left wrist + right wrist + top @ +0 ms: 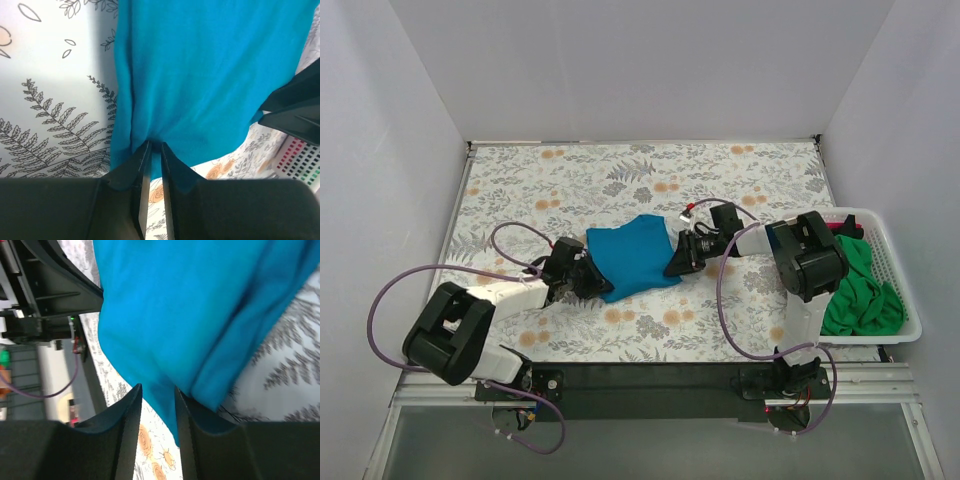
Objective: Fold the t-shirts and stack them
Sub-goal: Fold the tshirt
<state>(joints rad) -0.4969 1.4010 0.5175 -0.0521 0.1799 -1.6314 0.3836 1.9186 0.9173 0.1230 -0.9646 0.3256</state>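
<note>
Centrally, t-shirt (632,258) on floral table (570,180), white walls (650,70)

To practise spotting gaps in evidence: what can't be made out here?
- Top view: red shirt mostly hidden by the right arm.
- Right wrist view: whether the right pincer clamps the teal t-shirt; fingers cover the contact.
- Both wrist views: t-shirt's outline cut off by frame edges.

Plain white walls (640,60) are closing in the table (461,200) at the back and on both sides. A pale cloth (750,165) printed with grey ferns and orange blossoms is covering the tabletop (the same pattern is showing in both wrist views). Soft, even light is falling from above, casting only faint shadows. A black strip (650,375) is running along the near edge, with a metal rail (650,397) lying just in front of it.
</note>
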